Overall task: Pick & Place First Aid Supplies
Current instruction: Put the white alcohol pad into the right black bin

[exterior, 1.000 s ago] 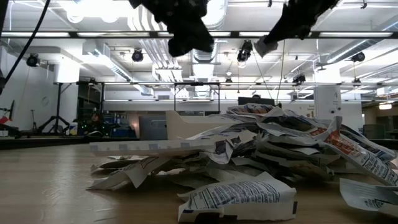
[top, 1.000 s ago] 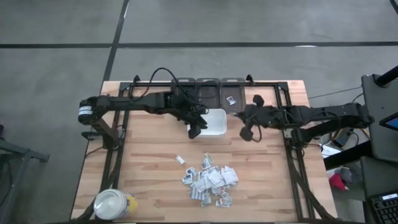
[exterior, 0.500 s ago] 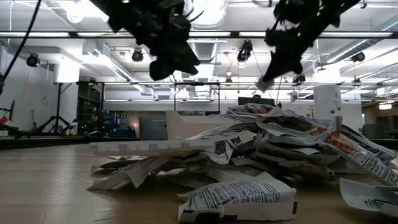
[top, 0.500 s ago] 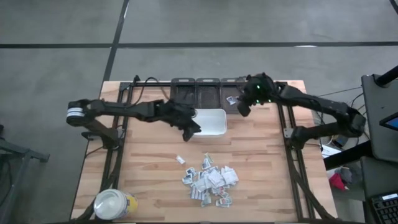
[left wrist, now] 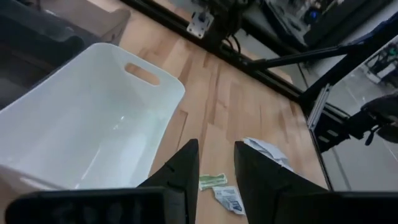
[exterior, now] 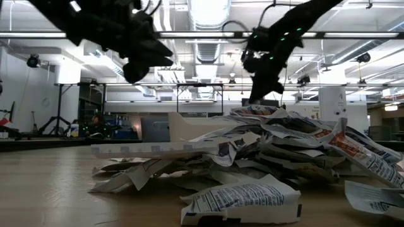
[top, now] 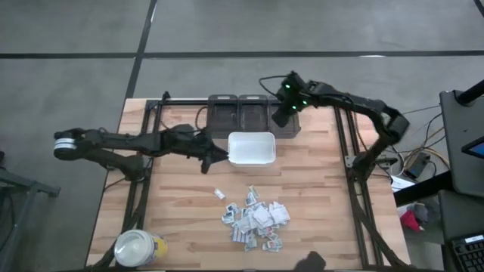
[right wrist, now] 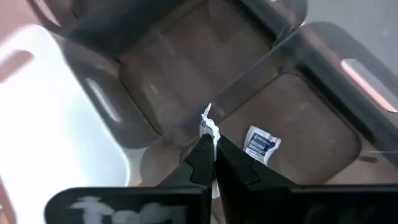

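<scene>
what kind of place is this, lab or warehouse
Most likely a robotics lab in a big industrial hall: exposed ceiling ducts and strip lights, bare concrete floor, and a wooden table framed by two robot arms.

Seen from above: a wooden table (top: 181, 219) carrying a white tray (top: 251, 148) near its middle, with three dark bins (top: 249, 113) lined along the far edge behind it. Left gripper (top: 209, 157) hung just left of the tray; right gripper (top: 281, 115) over the rightmost bin. Packets (top: 255, 217) heaped nearer the front, one stray packet (top: 219, 194) lying apart. Yellow jar (top: 138, 248) at the front left corner.
</scene>
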### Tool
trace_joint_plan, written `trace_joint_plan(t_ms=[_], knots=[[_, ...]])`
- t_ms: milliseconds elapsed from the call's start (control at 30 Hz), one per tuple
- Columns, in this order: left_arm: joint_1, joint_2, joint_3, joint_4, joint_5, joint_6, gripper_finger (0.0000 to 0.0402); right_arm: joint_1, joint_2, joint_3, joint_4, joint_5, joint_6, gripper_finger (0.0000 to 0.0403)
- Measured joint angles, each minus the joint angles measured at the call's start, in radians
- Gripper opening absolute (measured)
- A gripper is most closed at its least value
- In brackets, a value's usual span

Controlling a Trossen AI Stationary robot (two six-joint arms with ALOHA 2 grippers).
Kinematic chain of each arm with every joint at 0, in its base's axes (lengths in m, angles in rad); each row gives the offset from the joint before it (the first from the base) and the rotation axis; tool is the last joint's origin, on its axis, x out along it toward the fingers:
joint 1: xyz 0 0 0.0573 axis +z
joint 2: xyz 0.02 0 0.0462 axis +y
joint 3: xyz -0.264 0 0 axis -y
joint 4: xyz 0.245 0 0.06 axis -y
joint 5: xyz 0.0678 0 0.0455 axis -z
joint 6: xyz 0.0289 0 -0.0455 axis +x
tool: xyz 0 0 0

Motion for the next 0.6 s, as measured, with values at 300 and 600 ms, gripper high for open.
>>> trace_joint_plan(t_ms=[300, 600], knots=[[0.000, -0.166, -0.172, 0.141, -0.061, -0.002, 0.0094, -0.014, 0.215, 0.224, -0.273, 0.008, -0.040, 0.0008], [0.000, -0.212, -0.226, 0.157, -0.078, 0.039, 0.0094, -0.035, 0.236, 0.198, -0.332, 0.010, -0.030, 0.0008]])
